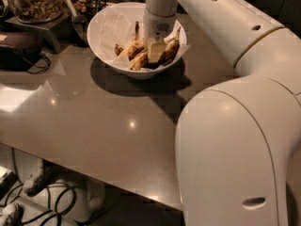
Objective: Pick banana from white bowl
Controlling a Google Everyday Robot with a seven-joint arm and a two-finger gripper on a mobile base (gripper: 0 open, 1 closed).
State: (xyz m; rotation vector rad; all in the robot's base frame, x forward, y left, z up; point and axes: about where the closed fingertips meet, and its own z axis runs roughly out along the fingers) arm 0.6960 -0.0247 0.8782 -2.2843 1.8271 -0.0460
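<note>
The white bowl (106, 36) stands at the back of the table, lined with crinkled white paper. Several yellow and brown bananas lie in it. A plump yellow, brown-speckled banana (132, 49) lies left of centre, with darker ones (170, 51) to its right. My gripper (156, 52) reaches straight down into the bowl among the bananas, just right of the plump one. Its tip is partly hidden by the wrist and the fruit.
A clear jar of nuts (35, 1) stands on a small stand at the back left. A dark device with a cable (19, 48) lies at the left edge. My large white arm (235, 126) fills the right side. The grey table's front edge (94, 173) runs diagonally, with cables on the floor below.
</note>
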